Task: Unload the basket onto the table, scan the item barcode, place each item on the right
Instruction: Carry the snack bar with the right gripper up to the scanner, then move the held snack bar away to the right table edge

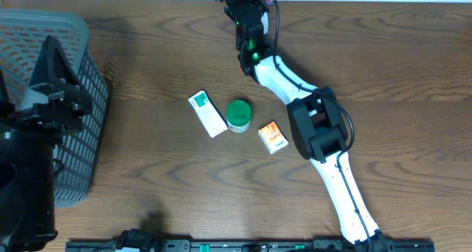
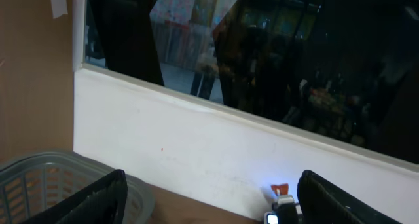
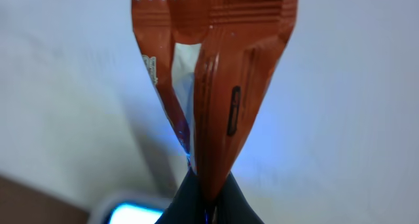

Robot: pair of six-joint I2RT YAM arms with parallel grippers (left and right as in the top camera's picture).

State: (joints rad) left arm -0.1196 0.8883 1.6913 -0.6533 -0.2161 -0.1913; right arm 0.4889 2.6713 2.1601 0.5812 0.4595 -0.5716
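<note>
Overhead we've got soft, even light across the tabletop (image 1: pixel 147 163): wood grain crisp, only faint shadows under the small things. The wood darkens at the left beside the basket (image 1: pixel 81 82). A green lamp glows on the right arm (image 1: pixel 254 57). Over to the left wrist view, and it's dim: the window (image 2: pixel 275 47) is black with muddled reflections, the wall (image 2: pixel 183 145) below is flat and pale, and the left fingers (image 2: pixel 98 201) are just dark blurs. On the right wrist view the packet (image 3: pixel 222 86) fills our frame with glossy streaks down its foil. A blue glow rises from the scanner (image 3: pixel 127 214) and tints the unfocused background.
</note>
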